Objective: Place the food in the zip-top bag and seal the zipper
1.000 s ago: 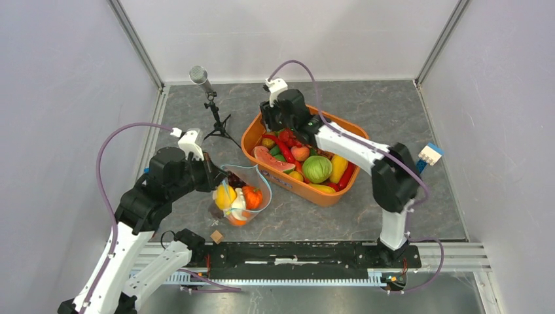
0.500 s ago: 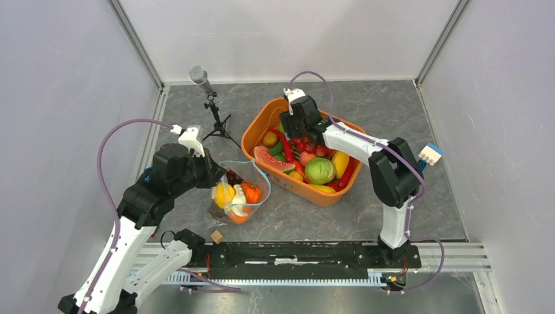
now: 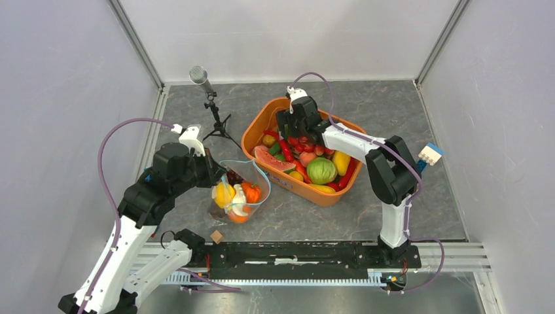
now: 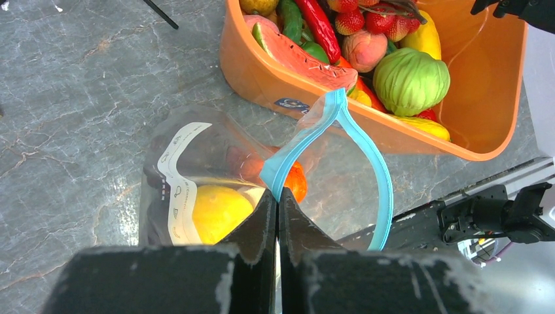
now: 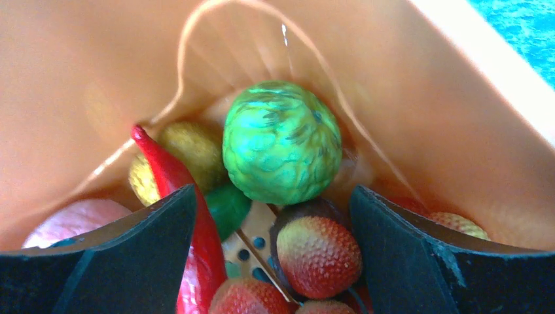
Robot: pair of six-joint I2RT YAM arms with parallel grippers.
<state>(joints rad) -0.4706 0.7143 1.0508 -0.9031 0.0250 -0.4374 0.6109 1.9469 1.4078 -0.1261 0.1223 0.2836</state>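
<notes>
Teal press-seal zipper strip (image 4: 298,149) of the clear crinkly zip-top bag (image 4: 196,140) is pinched in your left gripper (image 4: 277,203), mouth gaping just beside the orange plastic bin (image 4: 275,78). Your right gripper (image 5: 273,196) is spread wide, lined up on a round green toy vegetable (image 5: 281,137) in the bin — close off-centre and it could squirt away, or you snag the red plastic chilli (image 5: 171,171) too.

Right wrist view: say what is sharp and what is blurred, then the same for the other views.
Right wrist view: the green round fruit is crisp, the orange bin wall washed out and soft. Left wrist view: the zip-top bag and zipper sharp, the left pincer dark and soft. Top external view: even light, all in focus.
</notes>
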